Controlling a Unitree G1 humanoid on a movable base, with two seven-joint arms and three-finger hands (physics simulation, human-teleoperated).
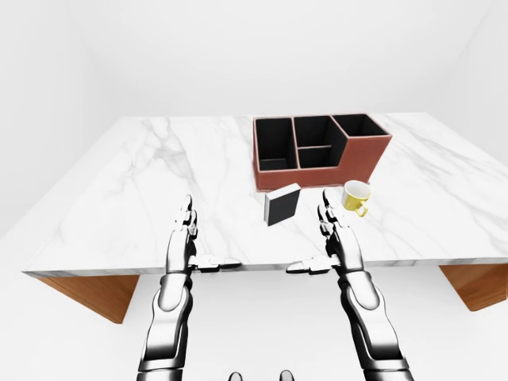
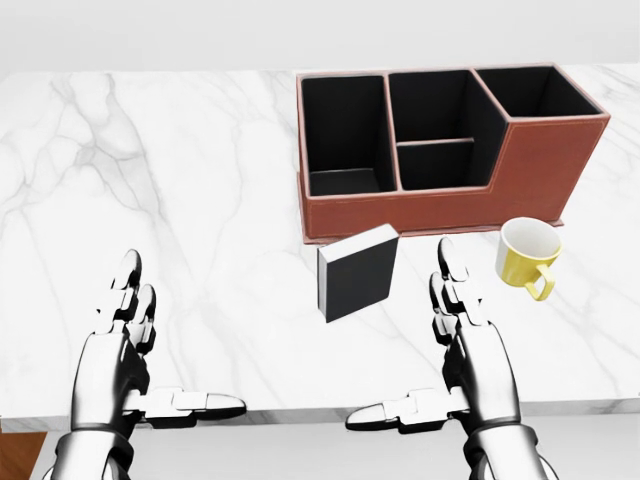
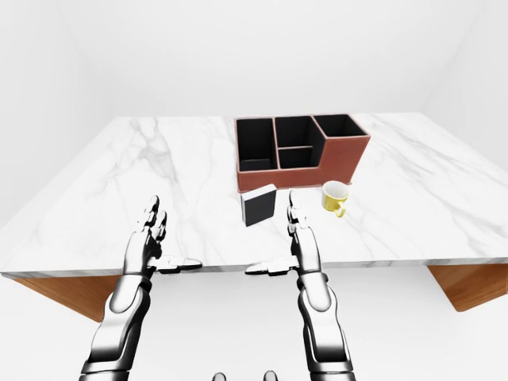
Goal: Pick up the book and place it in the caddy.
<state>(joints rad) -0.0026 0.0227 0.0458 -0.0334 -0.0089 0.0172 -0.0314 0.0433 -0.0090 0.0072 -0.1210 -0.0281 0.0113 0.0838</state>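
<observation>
- The room was plain white, and a white marble table (image 2: 150, 180) on a wooden base filled most of the head view.
- A brown caddy (image 2: 450, 205) sat at the far right of the table, with four black compartments open upward, the left one tall and narrow, which looked a likely fit for a book.
- The book (image 2: 358, 272), dark-covered, stood on the table just near of the caddy's left end, apart from it or nearly touching; which, I could not tell.
- Its broad cover faced the robot, slightly turned, and its long axis ran up and down with a small lean, so a grasp across its thickness seemed reasonable.
- A yellow mug (image 2: 527, 256) stood to the right of the book, handle toward the near right, close enough to be knocked by a reach.
- The left hand (image 2: 125, 365) hung over the near edge, fingers spread wide and thumb out, holding nothing.
- The right hand (image 2: 460, 365) was likewise wide and empty, just near and right of the book, apparently poised for the pick.
</observation>
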